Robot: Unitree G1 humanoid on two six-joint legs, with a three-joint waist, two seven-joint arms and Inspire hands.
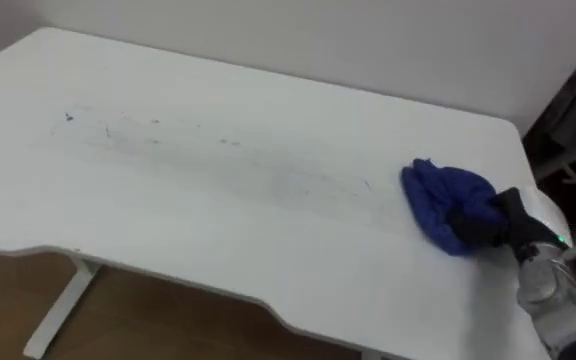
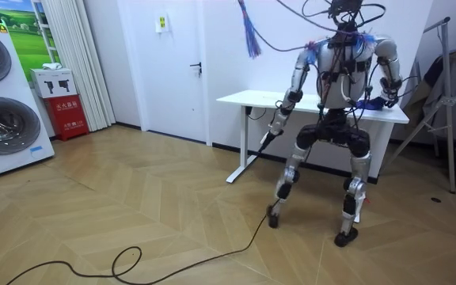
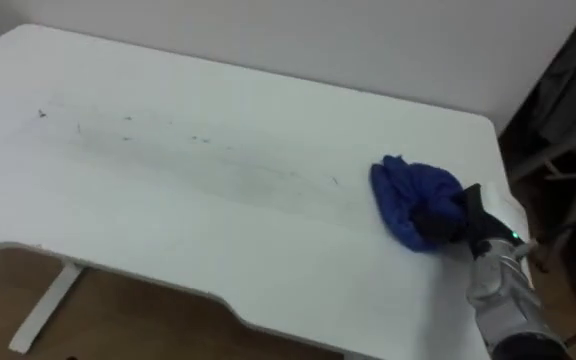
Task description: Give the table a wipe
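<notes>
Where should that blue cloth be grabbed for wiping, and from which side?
Its raised, bunched near-right end, from the robot's right: the blue cloth lies in a crumpled heap whose folds give fingers purchase. The right hand grips there, with the faint marks lying to its left.

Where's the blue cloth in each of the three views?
Left eye view: blue cloth at the right, near the white table's right end, in the right hand.
Right eye view: blue cloth right of centre, same spot.
Room view: blue cloth small, at the table's end on the room view's right.
Shared landmark: the table's right end.
</notes>
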